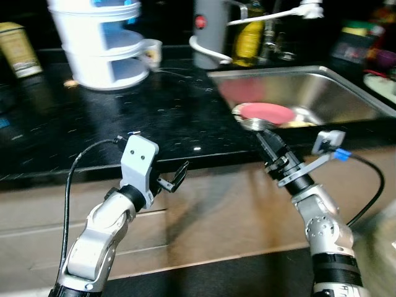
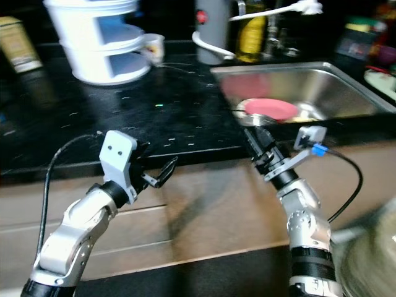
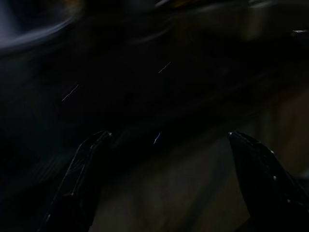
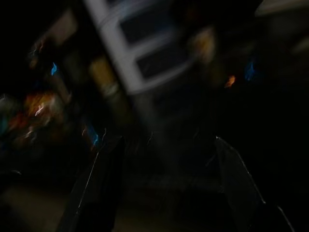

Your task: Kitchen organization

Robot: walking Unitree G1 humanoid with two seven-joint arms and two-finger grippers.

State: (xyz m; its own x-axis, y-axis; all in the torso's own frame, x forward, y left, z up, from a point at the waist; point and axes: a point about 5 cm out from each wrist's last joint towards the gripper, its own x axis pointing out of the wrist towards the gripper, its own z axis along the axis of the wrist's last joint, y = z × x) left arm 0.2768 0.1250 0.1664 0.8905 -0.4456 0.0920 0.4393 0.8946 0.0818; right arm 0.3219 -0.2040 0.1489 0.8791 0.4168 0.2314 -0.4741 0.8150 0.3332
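Observation:
A red plate (image 1: pixel 266 112) lies in the steel sink (image 1: pixel 346 80) set into the black countertop (image 1: pixel 124 124). My right gripper (image 1: pixel 261 137) is raised at the counter's front edge, just before the sink's near left corner. It points toward the plate, and its fingers (image 4: pixel 104 183) stand apart with nothing between them. Below the counter edge and left of the sink, my left gripper (image 1: pixel 176 176) hovers open and empty; its two fingers (image 3: pixel 79 179) are spread wide in the dark wrist view.
At the back left of the counter stands a white tiered container (image 1: pixel 102 43) with a small mug (image 1: pixel 151 52) beside it. A grey jug (image 1: pixel 210 31) and a yellow bottle (image 1: pixel 250 40) stand behind the sink. A yellowish box (image 1: pixel 18 49) sits far left. Beige cabinet fronts (image 1: pixel 216 210) run below.

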